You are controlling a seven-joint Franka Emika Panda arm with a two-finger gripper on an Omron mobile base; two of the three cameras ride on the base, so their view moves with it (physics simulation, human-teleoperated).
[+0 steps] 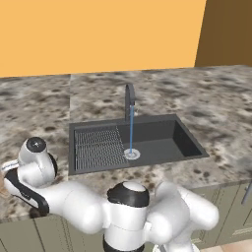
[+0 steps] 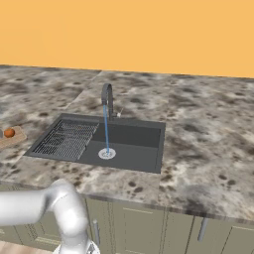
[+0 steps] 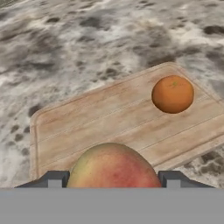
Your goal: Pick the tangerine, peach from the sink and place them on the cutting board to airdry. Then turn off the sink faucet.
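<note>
Reddish peach (image 3: 113,166) clamped in claw (image 3: 112,180) above cutting board (image 3: 87,118) near edge; tangerine (image 3: 173,94) at far corner.

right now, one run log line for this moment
tool: shut on peach over cutting board | tangerine: on board | sink faucet: running

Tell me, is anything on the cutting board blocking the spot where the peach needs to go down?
Nothing visible does. The peach sits between the gripper fingers above the cutting board. The tangerine already rests near the board's far corner, apart from the peach, leaving bare wood beneath it.
</note>
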